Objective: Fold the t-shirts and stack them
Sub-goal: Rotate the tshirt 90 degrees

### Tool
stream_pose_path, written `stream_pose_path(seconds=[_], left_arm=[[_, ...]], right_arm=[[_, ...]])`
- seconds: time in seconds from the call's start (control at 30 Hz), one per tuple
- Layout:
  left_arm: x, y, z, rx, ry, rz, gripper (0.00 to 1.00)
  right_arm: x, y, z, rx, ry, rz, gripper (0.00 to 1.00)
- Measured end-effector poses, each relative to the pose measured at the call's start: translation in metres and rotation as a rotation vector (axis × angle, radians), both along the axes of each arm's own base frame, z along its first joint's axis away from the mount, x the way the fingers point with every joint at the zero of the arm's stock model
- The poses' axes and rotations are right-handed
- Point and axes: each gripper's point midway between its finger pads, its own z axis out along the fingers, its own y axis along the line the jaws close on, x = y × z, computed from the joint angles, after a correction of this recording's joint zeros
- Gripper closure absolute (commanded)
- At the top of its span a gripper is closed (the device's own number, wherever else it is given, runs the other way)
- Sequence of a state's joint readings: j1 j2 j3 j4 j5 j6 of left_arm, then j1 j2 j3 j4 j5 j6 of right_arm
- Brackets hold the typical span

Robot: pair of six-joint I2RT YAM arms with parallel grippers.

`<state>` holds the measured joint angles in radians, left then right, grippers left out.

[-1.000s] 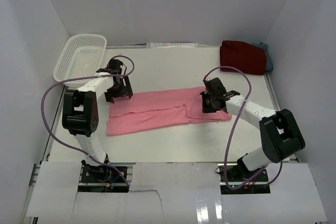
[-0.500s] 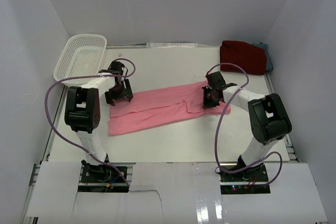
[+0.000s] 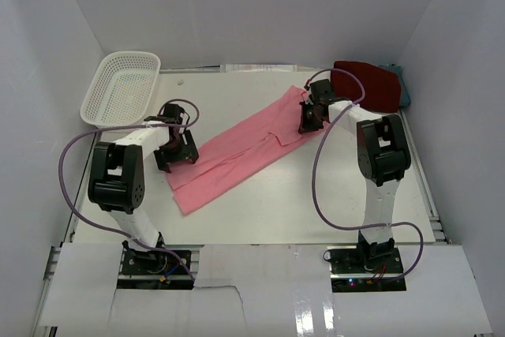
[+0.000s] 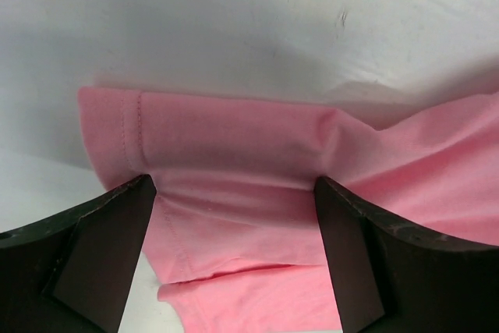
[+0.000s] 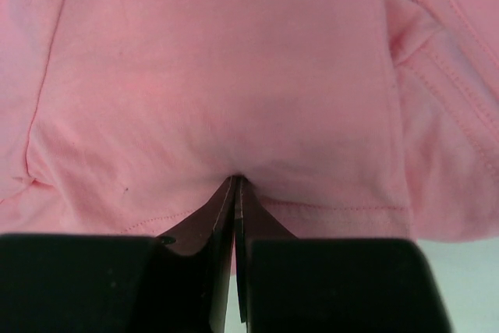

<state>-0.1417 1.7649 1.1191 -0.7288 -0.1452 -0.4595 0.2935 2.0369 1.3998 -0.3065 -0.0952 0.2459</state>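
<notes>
A light pink t-shirt [image 3: 245, 147] lies folded in a long strip, running diagonally from near left to far right. My right gripper [image 3: 308, 120] is shut on its far right end, and the cloth [image 5: 218, 76] bunches at the closed fingertips of the right gripper [image 5: 236, 181]. At the strip's left end my left gripper [image 3: 175, 155] stands open. In the left wrist view the pink cloth [image 4: 249, 146] lies between the wide-apart fingers of the left gripper [image 4: 234, 183], unpinched. A dark red t-shirt [image 3: 367, 84] lies folded at the back right, with a teal-grey one [image 3: 404, 91] showing at its right edge.
A white perforated basket [image 3: 122, 88] leans at the back left corner. White walls enclose the table on three sides. The right arm's purple cable [image 3: 319, 171] loops over the table's right half.
My right gripper has pulled its end of the pink shirt toward the back, swinging the strip from level to diagonal. The left gripper has shifted slightly nearer and stayed open.
</notes>
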Motion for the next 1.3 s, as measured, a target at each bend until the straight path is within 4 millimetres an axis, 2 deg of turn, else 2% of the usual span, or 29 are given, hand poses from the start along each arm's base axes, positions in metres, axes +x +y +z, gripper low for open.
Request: stream_pose_path(seconds=[0.13, 0.37, 0.53, 0.63, 0.83, 0.93, 1.17, 1.23, 1.3], left_arm=[[-0.017, -0.008, 0.004, -0.059, 0.001, 0.027, 0.05], [-0.047, -0.028, 0.024, -0.190, -0.049, 0.070, 0.05], [-0.054, -0.036, 0.039, -0.243, -0.104, 0.095, 0.05], [-0.059, -0.040, 0.035, -0.263, -0.105, 0.108, 0.05], [-0.079, -0.041, 0.010, -0.272, -0.068, 0.155, 0.05], [-0.074, -0.042, 0.010, -0.279, -0.099, 0.173, 0.05], [-0.048, -0.042, 0.016, -0.286, -0.192, 0.197, 0.05], [-0.040, -0.043, 0.021, -0.290, -0.220, 0.196, 0.13], [-0.031, -0.044, 0.028, -0.295, -0.250, 0.185, 0.38]], right_arm=[[0.025, 0.008, 0.001, -0.001, -0.030, 0.037, 0.92], [0.057, 0.015, 0.002, 0.004, -0.078, 0.077, 0.92], [0.072, 0.014, 0.002, 0.030, -0.095, 0.095, 0.92], [0.080, 0.013, 0.002, 0.048, -0.102, 0.099, 0.92], [0.090, 0.012, 0.003, 0.063, -0.116, 0.112, 0.92], [0.091, 0.013, 0.003, 0.066, -0.118, 0.116, 0.92], [0.092, 0.013, 0.003, 0.076, -0.118, 0.121, 0.92], [0.092, 0.013, 0.004, 0.076, -0.117, 0.122, 0.92], [0.093, 0.014, 0.003, 0.076, -0.117, 0.122, 0.92]])
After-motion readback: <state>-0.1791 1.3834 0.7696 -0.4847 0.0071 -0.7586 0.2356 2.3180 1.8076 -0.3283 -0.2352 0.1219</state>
